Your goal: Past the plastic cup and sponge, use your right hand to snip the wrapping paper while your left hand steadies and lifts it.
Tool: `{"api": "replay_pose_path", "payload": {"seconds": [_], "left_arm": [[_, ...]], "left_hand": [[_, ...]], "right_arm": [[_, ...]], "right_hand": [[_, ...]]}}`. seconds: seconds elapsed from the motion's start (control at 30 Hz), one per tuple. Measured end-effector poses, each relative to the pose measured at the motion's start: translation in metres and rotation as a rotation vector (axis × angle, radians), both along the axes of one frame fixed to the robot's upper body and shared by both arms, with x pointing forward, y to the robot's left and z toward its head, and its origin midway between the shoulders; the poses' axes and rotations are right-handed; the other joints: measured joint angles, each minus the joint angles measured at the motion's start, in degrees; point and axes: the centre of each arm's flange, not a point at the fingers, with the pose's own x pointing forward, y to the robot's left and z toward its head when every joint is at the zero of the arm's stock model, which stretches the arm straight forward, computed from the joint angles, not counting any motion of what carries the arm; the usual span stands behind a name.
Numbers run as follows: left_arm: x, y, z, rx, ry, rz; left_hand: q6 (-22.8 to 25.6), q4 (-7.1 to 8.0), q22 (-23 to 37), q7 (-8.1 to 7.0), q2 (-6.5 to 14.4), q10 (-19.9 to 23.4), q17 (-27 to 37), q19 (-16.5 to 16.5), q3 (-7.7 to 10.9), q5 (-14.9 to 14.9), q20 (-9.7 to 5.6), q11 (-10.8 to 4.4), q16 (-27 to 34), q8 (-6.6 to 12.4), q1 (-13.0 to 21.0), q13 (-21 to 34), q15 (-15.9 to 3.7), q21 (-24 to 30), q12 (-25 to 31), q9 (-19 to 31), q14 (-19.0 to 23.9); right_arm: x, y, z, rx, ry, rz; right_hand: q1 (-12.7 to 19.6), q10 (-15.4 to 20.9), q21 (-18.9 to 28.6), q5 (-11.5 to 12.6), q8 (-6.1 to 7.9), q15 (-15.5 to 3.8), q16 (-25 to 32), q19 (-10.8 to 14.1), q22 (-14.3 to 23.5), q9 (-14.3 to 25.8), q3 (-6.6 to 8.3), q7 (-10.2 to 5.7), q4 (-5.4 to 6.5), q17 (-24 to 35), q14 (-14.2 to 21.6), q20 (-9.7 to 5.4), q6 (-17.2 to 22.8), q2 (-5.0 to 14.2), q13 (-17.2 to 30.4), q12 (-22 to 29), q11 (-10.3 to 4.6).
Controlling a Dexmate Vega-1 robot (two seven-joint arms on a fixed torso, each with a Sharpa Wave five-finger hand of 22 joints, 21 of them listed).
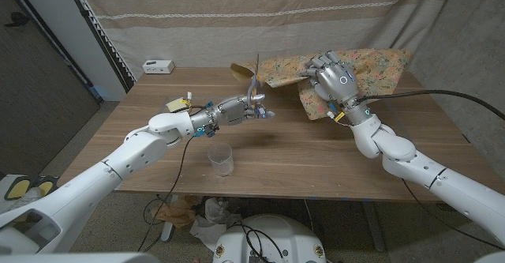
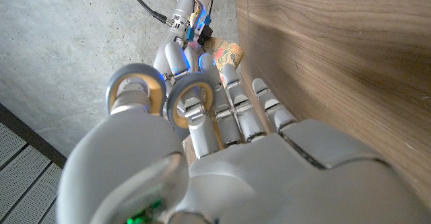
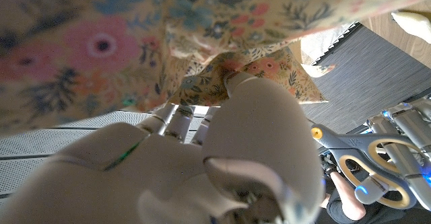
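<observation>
The left hand (image 1: 237,111) is seen above the middle of the wooden counter (image 1: 300,160), and a pair of scissors (image 1: 254,89) is held in it, the blades pointing up. In the left wrist view the fingers (image 2: 237,96) are passed through the two round handles of the scissors (image 2: 161,96) (grey rings with a tan lining). The same handles are seen in the right wrist view (image 3: 367,173).

The right hand (image 1: 335,77) is placed on the wrapping paper (image 1: 379,65), which is a floral sheet held up crumpled above the far right part of the counter. In the right wrist view a fold of the paper (image 3: 222,62) is gripped between the fingers (image 3: 252,89) of this hand and is held well above the surface.

The roles are therefore reversed compared with the task: the scissors are in the left hand and the paper is in the right one.

A clear plastic cup (image 1: 221,159) stands upright near the front edge, below the left forearm. A yellow sponge (image 1: 178,103) lies behind the left arm. A small white box (image 1: 158,65) is placed at the far left corner.
</observation>
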Motion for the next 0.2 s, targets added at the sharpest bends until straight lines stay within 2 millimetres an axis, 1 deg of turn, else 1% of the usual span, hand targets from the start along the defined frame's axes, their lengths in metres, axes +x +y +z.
{"api": "replay_pose_path", "payload": {"seconds": [0.03,0.1,0.2], "left_arm": [[-0.0001,0.0000,0.0001,0.000,-0.001,0.000],[-0.0010,-0.0007,-0.0002,0.000,-0.003,-0.003],[-0.0015,-0.0012,-0.0003,-0.001,-0.006,-0.005]], "left_hand": [[0.0,0.00,0.0,0.00,0.0,0.0,0.0,0.0,0.00,0.0,0.00,0.00,0.0,0.00,0.0,-0.1,0.00,0.0,0.0,0.0,0.0],[0.0,-0.70,0.0,0.00,0.0,0.0,-0.2,0.0,0.70,-0.2,0.00,0.00,0.0,0.00,0.0,-0.1,0.00,0.0,0.0,0.0,0.0],[0.0,-0.70,0.0,0.02,0.0,0.0,-0.3,0.0,0.70,-0.2,0.00,0.00,0.0,0.00,0.0,-0.1,0.00,0.0,0.4,0.0,0.0]], "right_arm": [[-0.0003,-0.0001,-0.0007,0.001,0.001,-0.001],[-0.0012,0.0002,-0.0020,0.001,0.002,-0.001],[-0.0032,-0.0006,-0.0027,0.004,0.000,-0.004]], "right_hand": [[0.0,0.0,0.0,0.0,0.00,0.00,0.0,0.0,0.0,0.0,0.00,0.00,0.00,-0.1,0.0,0.00,0.0,0.00,0.0,0.0,0.00],[0.0,0.0,0.0,0.0,0.02,0.00,0.0,0.0,0.0,0.0,-0.01,0.00,-0.01,-0.1,0.0,0.00,0.0,0.00,0.0,0.0,0.00],[0.0,0.0,0.0,0.2,0.19,0.00,0.0,0.0,0.0,0.0,-0.04,0.00,-0.04,-0.1,0.0,0.00,0.0,-0.01,0.0,0.0,0.00]]}}
